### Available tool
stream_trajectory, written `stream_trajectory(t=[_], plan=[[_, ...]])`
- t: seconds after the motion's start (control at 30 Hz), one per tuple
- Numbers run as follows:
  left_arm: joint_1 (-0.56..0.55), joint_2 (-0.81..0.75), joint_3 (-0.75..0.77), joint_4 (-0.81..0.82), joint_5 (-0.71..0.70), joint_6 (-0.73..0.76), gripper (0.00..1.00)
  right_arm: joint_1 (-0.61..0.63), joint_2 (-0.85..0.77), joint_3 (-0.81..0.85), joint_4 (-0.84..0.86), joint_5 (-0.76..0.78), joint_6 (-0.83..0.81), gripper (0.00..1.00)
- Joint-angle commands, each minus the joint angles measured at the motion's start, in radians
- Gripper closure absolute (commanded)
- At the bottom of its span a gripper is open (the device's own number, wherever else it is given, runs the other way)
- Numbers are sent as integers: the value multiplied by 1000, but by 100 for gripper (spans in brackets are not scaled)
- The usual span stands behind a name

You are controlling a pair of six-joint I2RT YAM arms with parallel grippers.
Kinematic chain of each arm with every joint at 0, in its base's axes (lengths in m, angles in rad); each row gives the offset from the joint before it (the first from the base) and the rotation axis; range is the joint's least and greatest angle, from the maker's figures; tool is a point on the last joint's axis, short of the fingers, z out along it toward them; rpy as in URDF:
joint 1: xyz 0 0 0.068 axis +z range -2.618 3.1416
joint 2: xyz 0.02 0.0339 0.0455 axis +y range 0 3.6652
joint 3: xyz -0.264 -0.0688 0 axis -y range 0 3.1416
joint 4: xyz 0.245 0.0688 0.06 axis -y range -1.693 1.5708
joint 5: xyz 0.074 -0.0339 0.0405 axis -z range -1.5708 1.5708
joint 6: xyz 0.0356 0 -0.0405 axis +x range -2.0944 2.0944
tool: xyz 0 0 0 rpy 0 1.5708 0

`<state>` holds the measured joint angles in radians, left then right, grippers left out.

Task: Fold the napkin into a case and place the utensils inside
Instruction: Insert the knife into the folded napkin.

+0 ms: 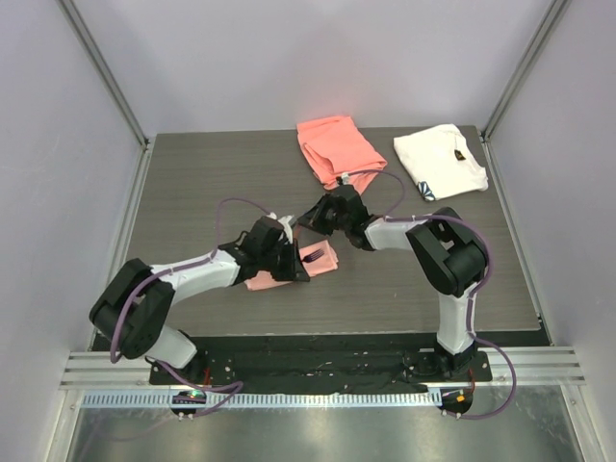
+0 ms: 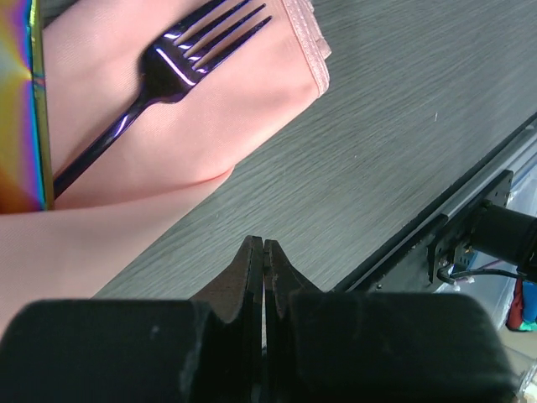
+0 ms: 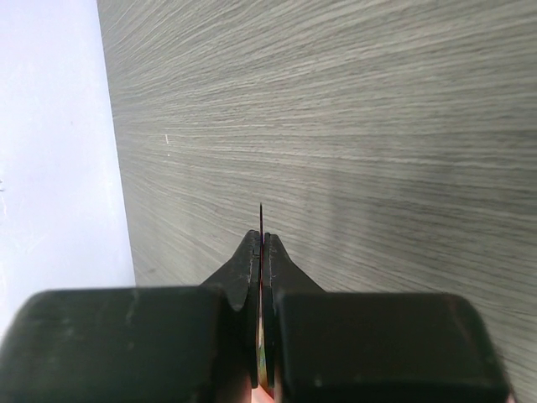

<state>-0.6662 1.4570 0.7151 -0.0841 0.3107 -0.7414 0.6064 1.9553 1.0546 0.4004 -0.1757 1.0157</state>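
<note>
1 fork (image 2: 159,80) on napkin (image 2: 243,109), right end effector (image 3: 262,248) pinching utensil (image 3: 263,365) (edge-on)

Left arm (image 1: 192,274): smooth white rounded links joined by bulky matte-black joint housings.
Right arm (image 1: 395,233): the same build, white links between black joints, with a white post above its base.
Left tool (image 2: 263,243): matte black, a wide blocky body with faintly scuffed edges, and two thin flat fingers (image 2: 243,277) tapering to narrow tips.
Right tool (image 3: 262,238): an identical black blocky body with paired thin, tapering fingers.
Cables (image 1: 223,207): purple, one running in loose loops along each arm.
Base plate (image 1: 327,366): flat and black, shared by both arms.
</note>
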Motion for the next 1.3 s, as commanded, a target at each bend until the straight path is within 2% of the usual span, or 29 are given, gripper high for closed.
stream_trajectory(t=[0.0,0.17,0.33,0.47,0.63,0.8,0.93,1.1,1.27], plan=[[-13,49,41,75,51,27,96,-16,-35,42,12,-13,-40,99],[-19,112,78,32,44,46,96,-30,-35,35,18,-28,-63,99],[-19,164,118,-34,-57,105,97,-31,-55,13,45,-42,-65,99],[-18,181,122,-34,-183,114,98,-33,-90,5,2,37,-62,99],[-18,227,138,-39,-344,22,99,-30,-127,8,-40,208,-16,99],[-12,255,191,-95,-377,11,99,-28,-118,74,-129,295,15,99],[7,255,219,-72,-375,-6,100,-23,-122,84,-159,324,44,99],[11,253,294,-54,-363,43,99,-25,-148,32,-118,373,92,99],[45,186,270,-94,-317,62,87,-34,-113,42,-104,300,156,99]])
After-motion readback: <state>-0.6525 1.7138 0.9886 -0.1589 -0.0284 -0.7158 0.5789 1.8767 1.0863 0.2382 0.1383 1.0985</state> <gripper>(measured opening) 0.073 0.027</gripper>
